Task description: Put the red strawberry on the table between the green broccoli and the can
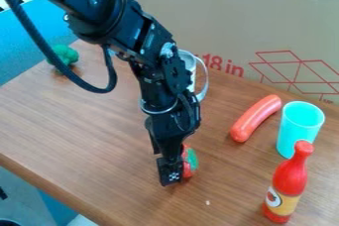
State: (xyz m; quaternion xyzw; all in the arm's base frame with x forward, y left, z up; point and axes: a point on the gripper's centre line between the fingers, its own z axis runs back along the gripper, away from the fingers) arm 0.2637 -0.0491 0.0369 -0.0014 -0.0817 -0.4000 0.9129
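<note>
Camera view: black arm (99,9) comes in from the upper left, claw (173,169) hanging low over the wooden tabletop (86,116), a bit below center. Red-and-green object (191,161) is right at the claw, partly hidden behind it, on its right side in the view. Can't tell if the claw is spread or pinching it. Orange-red sausage (255,118) lies at a slant to the right, near the turquoise cup (300,127), which is upright. Red bottle (289,183) with a yellow and white label stands in front of the cup, lower right. Light-colored mug (188,61) sits behind the arm, partly covered, handle to the right. Green bumpy object (65,54) at the far left part of the tabletop. Cardboard (265,27) with red printed lines stands along the back.
</note>
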